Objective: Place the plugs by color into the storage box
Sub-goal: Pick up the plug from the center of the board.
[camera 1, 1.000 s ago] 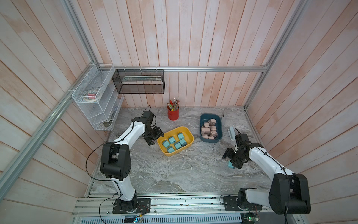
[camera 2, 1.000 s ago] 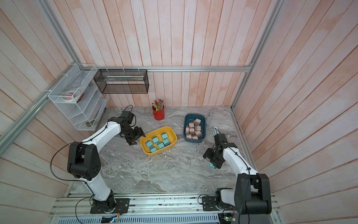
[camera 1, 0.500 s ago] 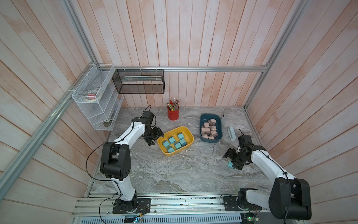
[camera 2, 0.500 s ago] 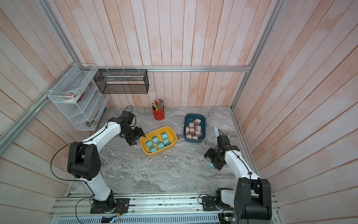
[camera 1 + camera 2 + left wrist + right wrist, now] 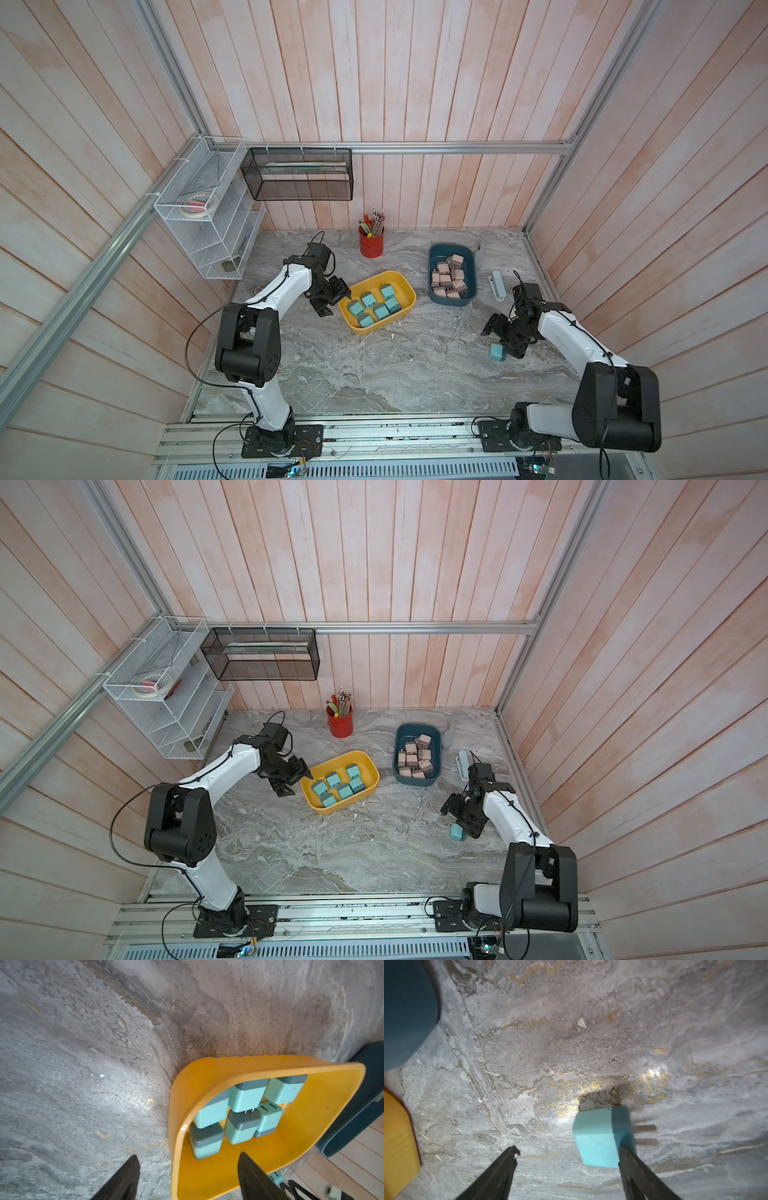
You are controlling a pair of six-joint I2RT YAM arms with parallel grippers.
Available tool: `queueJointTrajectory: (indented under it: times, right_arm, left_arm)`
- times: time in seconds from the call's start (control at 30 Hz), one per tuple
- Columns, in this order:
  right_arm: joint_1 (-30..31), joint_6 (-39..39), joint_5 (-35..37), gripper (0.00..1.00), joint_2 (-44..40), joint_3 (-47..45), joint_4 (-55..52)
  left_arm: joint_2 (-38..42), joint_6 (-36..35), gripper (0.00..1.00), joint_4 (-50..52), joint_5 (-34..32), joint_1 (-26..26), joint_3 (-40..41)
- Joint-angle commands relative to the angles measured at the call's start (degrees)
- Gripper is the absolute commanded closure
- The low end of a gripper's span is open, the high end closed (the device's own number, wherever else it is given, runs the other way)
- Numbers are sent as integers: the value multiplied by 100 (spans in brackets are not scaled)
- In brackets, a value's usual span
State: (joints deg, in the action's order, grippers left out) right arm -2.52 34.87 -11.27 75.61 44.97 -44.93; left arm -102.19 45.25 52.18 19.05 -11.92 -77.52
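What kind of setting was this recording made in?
Probably a purpose-built robot test booth dressed like a desk. Wooden plank walls on a metal frame enclose a marble-look tabletop, with a pencil cup and a wire shelf at the back.

I work in a robot lab cell: plank walls (image 5: 415,83), aluminium frame (image 5: 457,147), marble-look tabletop (image 5: 374,365), a slotted mounting rail (image 5: 395,442) in front.

Top views: even, soft, fairly bright light; sharp focus; wall planks (image 5: 374,83) bow near the frame edges.
Wrist views: strong fisheye curvature; corners dim.
Glare: bright patch on the tabletop (image 5: 571,1043) beside the teal plug (image 5: 598,1136).
Shadow: dark pool touching that plug.
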Motion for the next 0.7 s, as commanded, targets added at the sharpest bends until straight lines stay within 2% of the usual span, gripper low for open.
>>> queueJointTrajectory:
  times: [0.0,0.17,0.3,0.47,0.67]
  right_arm:
    - [-38,246,304,19,-408,170,-682]
    - [-21,1102,-47,18,-1168,-219,-768]
    - [-30,1584,-129,13,-1353,-648,-524]
    - [-23,2124,-398,11,-1287,-1004,52]
    - [-64,2054,-213,11,-704,-854,428]
  left_arm:
    - [112,27,24,-43,0,-25,-73]
    - [125,71,24,-85,13,-36,8]
    - [51,54,24,-78,55,-50,-48]
    - [-10,16,24,-3,27,-65,-200]
    - [31,26,23,-8,27,-63,-130]
